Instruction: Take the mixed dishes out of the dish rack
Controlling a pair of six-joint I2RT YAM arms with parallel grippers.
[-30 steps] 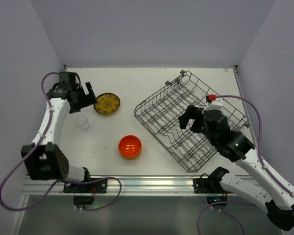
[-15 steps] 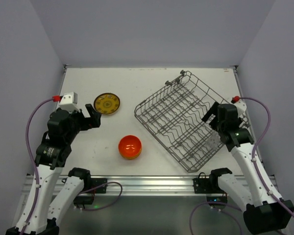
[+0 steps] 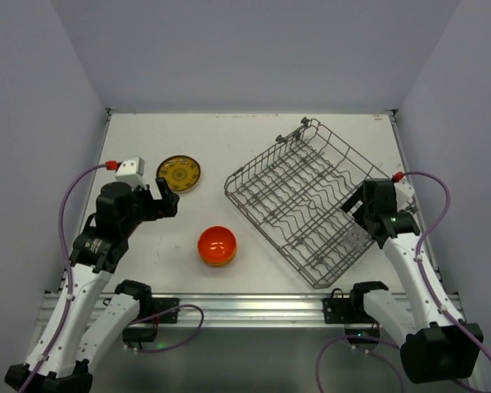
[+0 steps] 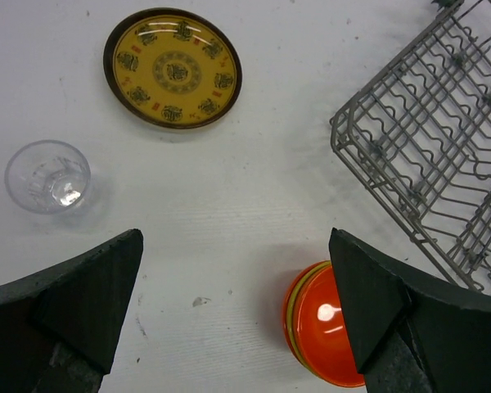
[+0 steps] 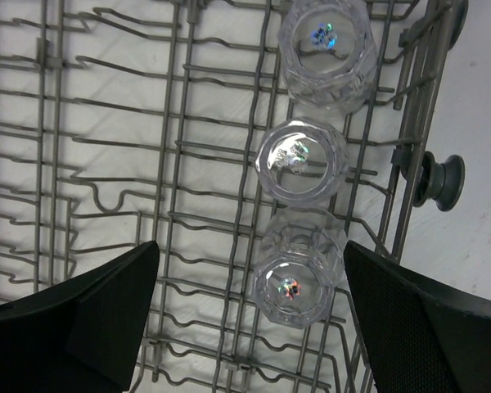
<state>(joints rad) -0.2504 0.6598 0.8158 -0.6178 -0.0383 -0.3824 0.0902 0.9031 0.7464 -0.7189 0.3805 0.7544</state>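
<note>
The grey wire dish rack (image 3: 288, 178) lies at an angle on the right of the table. Three clear glasses (image 5: 301, 160) stand in a row along its right side. My right gripper (image 3: 357, 206) hovers open above them, and the nearest glass (image 5: 299, 268) lies between its fingers in the right wrist view (image 5: 250, 266). A stack of bowls, orange on top with a yellow-green rim showing (image 3: 218, 245), sits on the table. A yellow patterned plate (image 3: 179, 173) lies face up farther back. My left gripper (image 3: 167, 197) is open and empty above the table, with a fourth glass (image 4: 47, 176) to its left.
The rack's corner (image 4: 425, 164) shows at the right of the left wrist view, close to the bowl stack (image 4: 327, 327). A rack wheel (image 5: 439, 180) sticks out on the right side. Walls enclose the table on three sides.
My left arm has risen a little beside the plate and still hangs over the table near the lone glass. My right arm has moved to the rack's right side, above the glasses.
</note>
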